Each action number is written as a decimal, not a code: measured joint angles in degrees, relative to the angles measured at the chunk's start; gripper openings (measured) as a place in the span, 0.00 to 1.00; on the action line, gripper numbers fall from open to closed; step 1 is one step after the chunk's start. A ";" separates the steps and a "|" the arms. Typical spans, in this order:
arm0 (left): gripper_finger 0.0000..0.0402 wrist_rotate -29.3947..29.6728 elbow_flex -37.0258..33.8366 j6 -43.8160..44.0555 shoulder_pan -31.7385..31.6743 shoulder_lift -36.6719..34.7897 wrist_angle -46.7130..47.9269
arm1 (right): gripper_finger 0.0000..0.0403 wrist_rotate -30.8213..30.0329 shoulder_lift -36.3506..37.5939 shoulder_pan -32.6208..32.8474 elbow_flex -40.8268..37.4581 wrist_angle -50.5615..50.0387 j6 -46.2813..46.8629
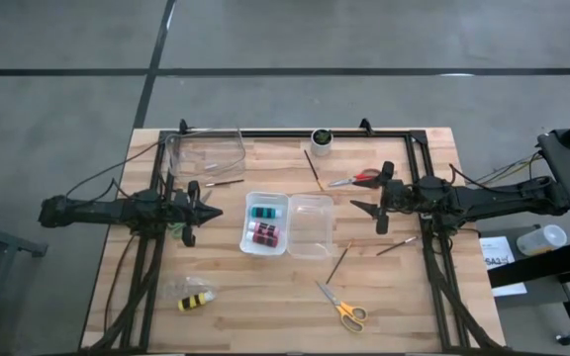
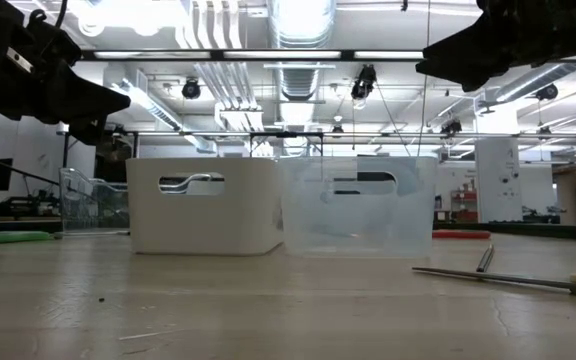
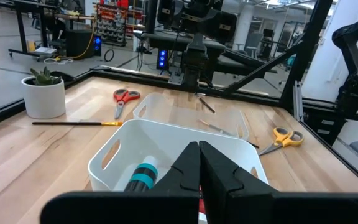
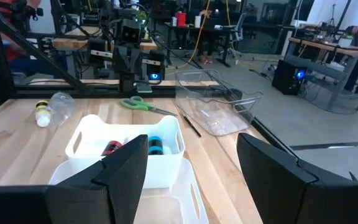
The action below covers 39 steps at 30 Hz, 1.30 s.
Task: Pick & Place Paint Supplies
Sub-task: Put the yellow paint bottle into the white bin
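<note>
A white bin (image 1: 265, 222) stands mid-table with a teal bottle (image 3: 143, 176) and red bottles (image 1: 264, 234) lying in it. A clear bin (image 1: 311, 224) stands against its right side. Loose on the wood lie red scissors (image 1: 359, 179), yellow scissors (image 1: 342, 309), a yellow-and-black bottle (image 1: 196, 301) and thin brushes (image 1: 312, 168) (image 1: 338, 265) (image 1: 397, 245). My left gripper (image 1: 211, 212) hovers shut, left of the white bin and pointing level at it. My right gripper (image 1: 364, 208) hovers open, right of the clear bin, with nothing between its fingers.
A clear container (image 1: 206, 150) stands at the far left and a white pot with a plant (image 1: 322, 139) at the far edge. Green scissors (image 4: 143, 104) lie near the left arm. A black frame (image 1: 419, 148) runs around the table's edges.
</note>
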State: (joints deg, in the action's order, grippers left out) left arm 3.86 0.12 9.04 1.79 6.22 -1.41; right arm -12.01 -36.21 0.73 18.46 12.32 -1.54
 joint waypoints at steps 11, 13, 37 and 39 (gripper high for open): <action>0.00 -4.96 -0.01 -13.14 0.06 0.33 0.27 | 0.61 -0.02 0.02 -0.02 0.00 -0.02 0.00; 0.00 -4.96 0.00 -13.16 0.06 0.31 0.22 | 0.61 -0.04 0.02 -0.02 0.00 -0.02 0.00; 0.00 1.97 2.50 22.20 1.58 2.73 2.21 | 0.61 -0.07 0.02 0.00 0.02 -0.09 0.00; 0.00 3.84 6.54 22.76 2.67 5.13 6.20 | 0.61 -0.07 0.02 0.00 0.02 -0.09 0.00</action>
State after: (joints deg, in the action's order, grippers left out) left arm 7.70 6.66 31.80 4.46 11.35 4.79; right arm -12.08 -36.18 0.73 18.48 12.23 -1.54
